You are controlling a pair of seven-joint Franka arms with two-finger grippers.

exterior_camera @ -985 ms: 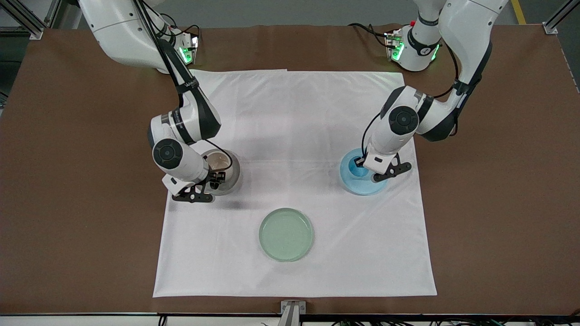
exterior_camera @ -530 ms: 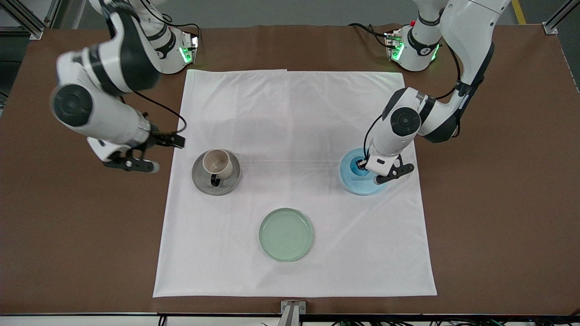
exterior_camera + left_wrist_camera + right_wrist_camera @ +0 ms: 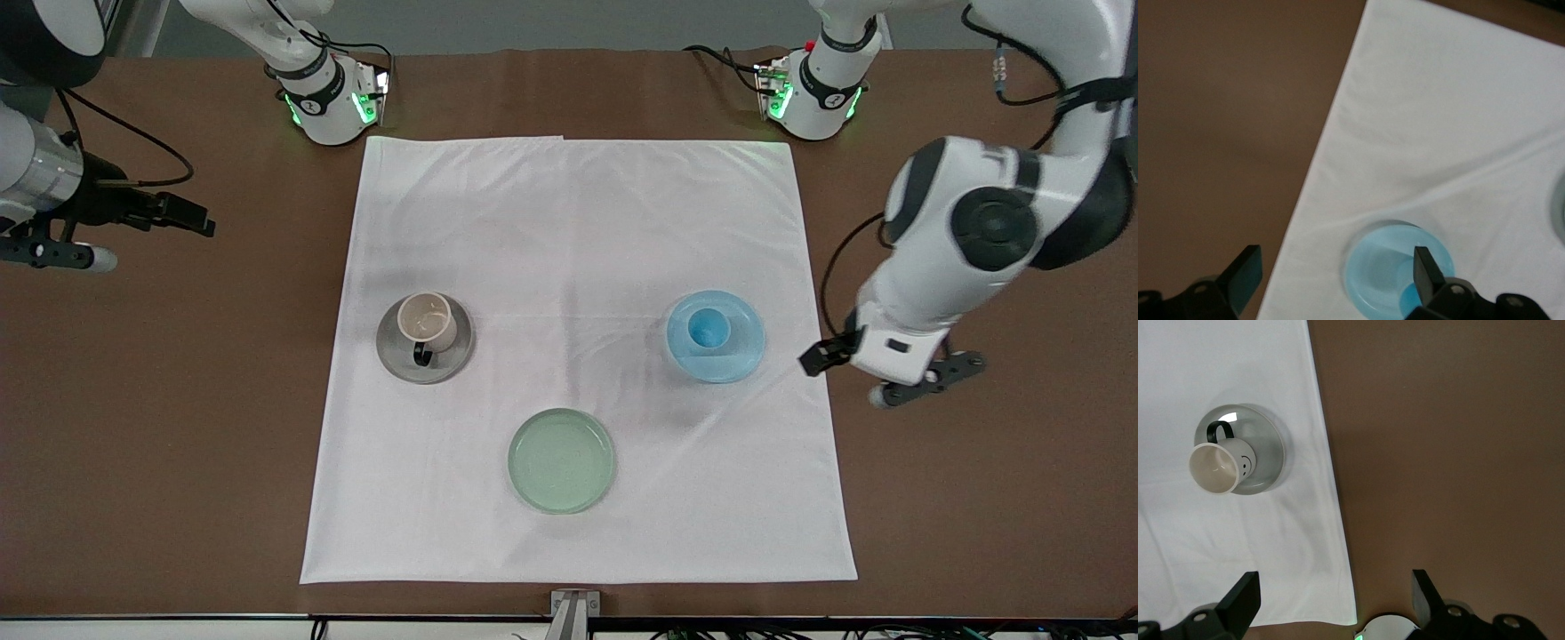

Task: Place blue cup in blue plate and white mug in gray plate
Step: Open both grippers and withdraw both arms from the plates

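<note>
blue cup (image 3: 709, 328) upright in blue plate (image 3: 738, 356) on white cloth (image 3: 578, 222) | white mug (image 3: 428, 320) upright in gray plate (image 3: 396, 351), same cloth | left hand (image 3: 925, 384) spread, empty, over bare surface (image 3: 978, 498) just off the cloth's edge | right hand (image 3: 53, 258) spread, empty, over surface well clear of cloth

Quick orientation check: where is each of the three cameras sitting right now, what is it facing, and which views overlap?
Front view: high across the table, facing the bases; shows both arms, left hand and right hand over bare table.
Left wrist view: looks down past its open fingers at the blue cup in the blue plate.
Right wrist view: looks down past open fingers at the white mug in the gray plate.
Each wrist view shares its plate and the white cloth with the front view.
</note>
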